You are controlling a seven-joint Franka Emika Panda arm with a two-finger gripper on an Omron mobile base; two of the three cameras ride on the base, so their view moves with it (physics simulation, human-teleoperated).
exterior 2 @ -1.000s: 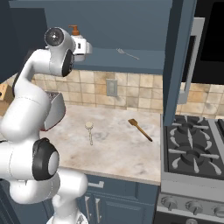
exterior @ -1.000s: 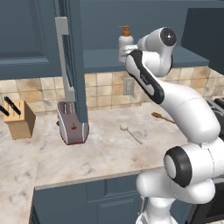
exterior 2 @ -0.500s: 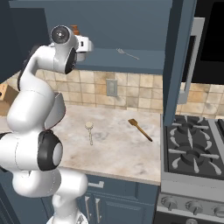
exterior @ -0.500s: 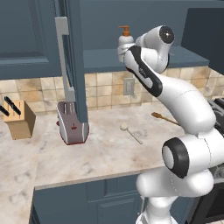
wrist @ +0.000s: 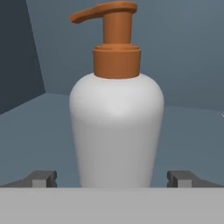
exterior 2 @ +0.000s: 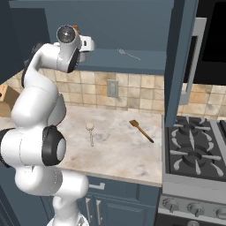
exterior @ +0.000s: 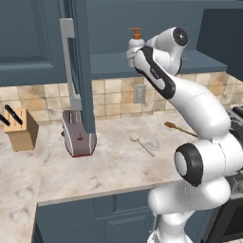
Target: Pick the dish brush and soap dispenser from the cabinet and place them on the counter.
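Note:
The soap dispenser (wrist: pixel 116 127), a white bottle with an orange pump, stands upright on the shelf of the open cabinet (exterior: pixel 112 65). In the hand view my gripper (wrist: pixel 112 179) is open, with one fingertip on each side of the bottle's base and a gap showing on both sides. The same soap dispenser (exterior: pixel 135 42) stands just behind my hand in the left base view. The dish brush (exterior: pixel 142 144) lies flat on the counter (exterior: pixel 109 166), and from the right the dish brush (exterior 2: pixel 91 133) lies just to the right of my arm.
An orange-brown utensil (exterior 2: pixel 141 130) lies on the counter near the stove (exterior 2: pixel 194 154). A thin grey rod (exterior 2: pixel 129 54) rests on the cabinet shelf. A toaster (exterior: pixel 78 138) and a knife block (exterior: pixel 21 130) stand at the left. Both cabinet doors (exterior: pixel 76 71) hang open.
My hand has edged up and farther in toward the soap dispenser. The jaws have stayed open, and the bottle and the brush have not moved.

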